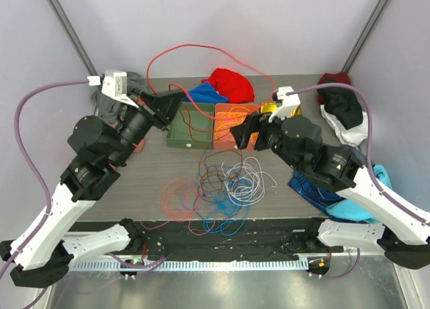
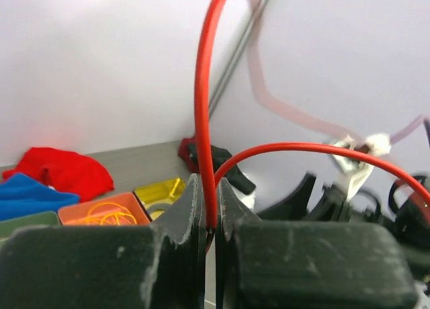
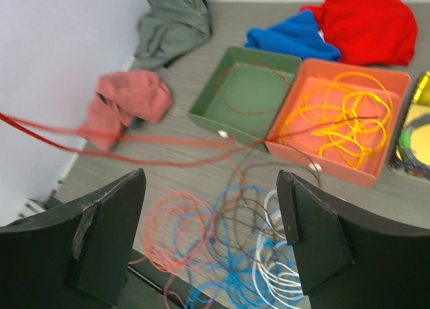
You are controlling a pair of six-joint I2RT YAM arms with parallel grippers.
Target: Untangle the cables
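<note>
A tangle of cables (image 1: 216, 188) lies near the table's front edge: red, blue, white and brown loops, seen in the right wrist view as the tangle (image 3: 235, 248). My left gripper (image 1: 176, 102) is shut on the red cable (image 2: 201, 121), which rises from between its fingers (image 2: 211, 215) and arcs high over the trays (image 1: 201, 47). My right gripper (image 1: 240, 136) hangs open above the tangle (image 3: 209, 181), nothing between its fingers. A blurred red strand (image 3: 168, 151) stretches across below it. Yellow-orange cable (image 3: 342, 121) lies in the orange tray (image 3: 322, 158); a loop of the red cable hangs over the green tray (image 3: 201, 111).
Red cloth (image 1: 232, 84) and blue cloth (image 1: 205, 93) lie behind the trays, with a yellow tray (image 1: 269, 109) beside the orange one. Grey cloth (image 3: 171, 27) and pink cloth (image 3: 124, 104) lie at the left. Dark and white cloths (image 1: 342, 107) and blue cloths (image 1: 322, 191) lie at the right.
</note>
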